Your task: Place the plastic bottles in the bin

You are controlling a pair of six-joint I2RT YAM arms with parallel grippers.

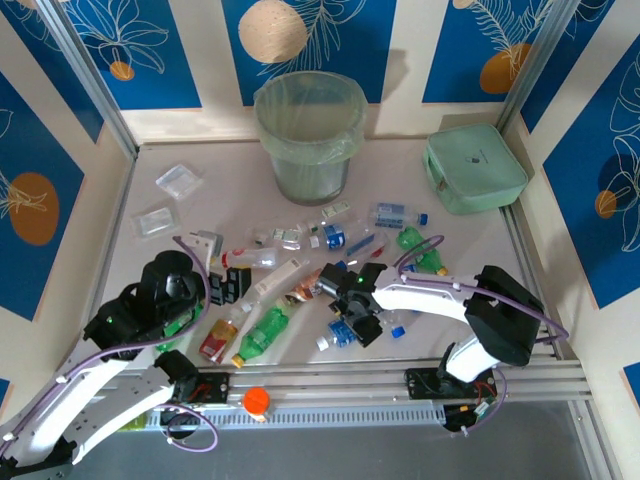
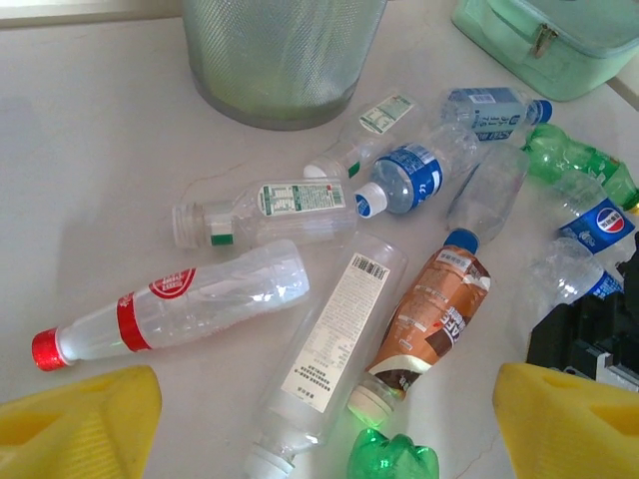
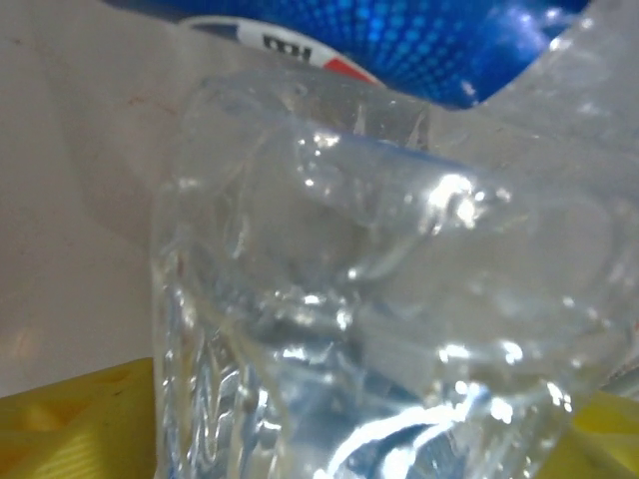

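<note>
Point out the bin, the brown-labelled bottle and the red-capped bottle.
bin (image 1: 310, 168), top external view, on its front wall.
brown-labelled bottle (image 2: 431, 317), left wrist view, on its brown label.
red-capped bottle (image 2: 190, 304), left wrist view, on its clear body.

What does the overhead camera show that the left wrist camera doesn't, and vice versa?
Overhead adds the left arm and right arm, the flat clear trays and the bin's open rim. Left wrist adds its yellow fingertips and a readable barcode on a clear bottle. Both: the bin, the mint green box, and bottles scattered on the table.
</note>
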